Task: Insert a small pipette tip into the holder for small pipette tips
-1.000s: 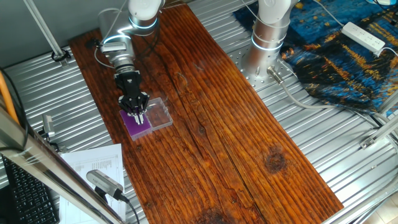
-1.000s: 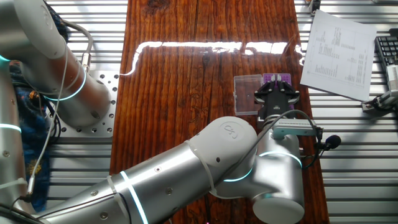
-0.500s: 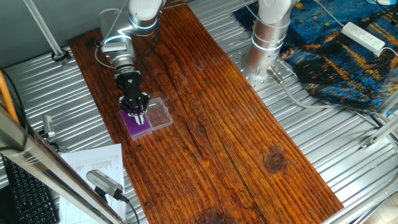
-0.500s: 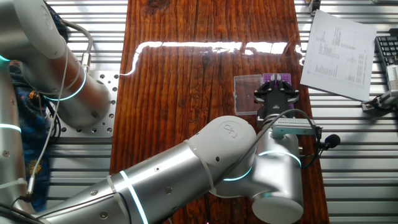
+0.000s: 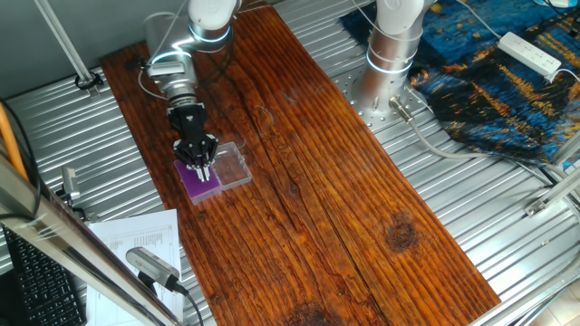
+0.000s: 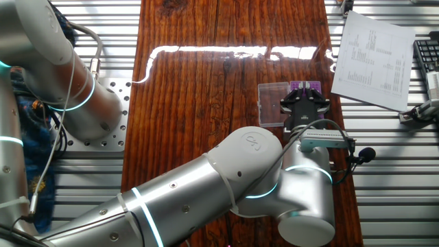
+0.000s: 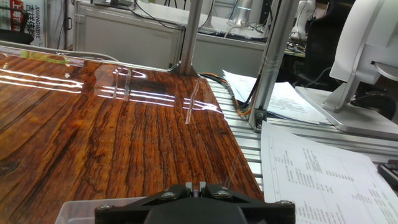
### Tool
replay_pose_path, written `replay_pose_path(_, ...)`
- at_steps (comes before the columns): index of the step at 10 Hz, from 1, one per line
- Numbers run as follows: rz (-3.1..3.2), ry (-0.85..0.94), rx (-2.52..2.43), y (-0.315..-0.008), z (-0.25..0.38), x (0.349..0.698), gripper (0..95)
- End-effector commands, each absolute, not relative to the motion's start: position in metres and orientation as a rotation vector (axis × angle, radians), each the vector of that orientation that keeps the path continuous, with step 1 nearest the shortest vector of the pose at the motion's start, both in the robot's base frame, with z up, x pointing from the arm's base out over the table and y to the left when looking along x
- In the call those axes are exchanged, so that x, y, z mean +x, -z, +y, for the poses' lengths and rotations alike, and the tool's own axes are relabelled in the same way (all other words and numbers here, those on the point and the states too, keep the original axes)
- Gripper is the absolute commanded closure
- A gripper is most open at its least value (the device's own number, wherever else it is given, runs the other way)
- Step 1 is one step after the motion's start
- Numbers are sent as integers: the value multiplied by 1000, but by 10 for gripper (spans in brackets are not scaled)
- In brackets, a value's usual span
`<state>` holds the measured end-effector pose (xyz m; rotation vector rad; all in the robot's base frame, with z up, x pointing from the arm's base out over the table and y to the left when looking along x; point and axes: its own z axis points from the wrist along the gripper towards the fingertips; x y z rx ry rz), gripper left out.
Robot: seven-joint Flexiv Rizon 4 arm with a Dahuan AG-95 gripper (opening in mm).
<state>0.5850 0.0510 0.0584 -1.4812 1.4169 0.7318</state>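
Observation:
The purple holder (image 5: 194,186) lies flat near the left edge of the wooden table, joined to a clear plastic box (image 5: 235,166). My gripper (image 5: 204,170) reaches at a low slant over the holder's near part, with the fingertips just above or at its top. A pale sliver, the small pipette tip (image 5: 206,173), shows between the fingertips. In the other fixed view my gripper (image 6: 304,103) covers most of the holder (image 6: 306,86). In the hand view the jaws (image 7: 196,185) stand almost closed with a pale thing pinched between them. The holder is hidden there.
The clear box also shows in the other fixed view (image 6: 272,103) and at the hand view's bottom left (image 7: 78,211). Printed sheets (image 5: 136,240) (image 6: 374,58) lie beside the table's edge. A second arm's base (image 5: 391,54) stands at the right. Metal posts (image 7: 273,62) rise beyond the table.

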Motion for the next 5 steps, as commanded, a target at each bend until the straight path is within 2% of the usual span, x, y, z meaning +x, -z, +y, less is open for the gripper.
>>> replay_pose_path(1, 1416, -733, -1479, -58, 51, 585, 950)
replay_pose_path(5, 1417, -731, -1483, -57, 48, 585, 950)
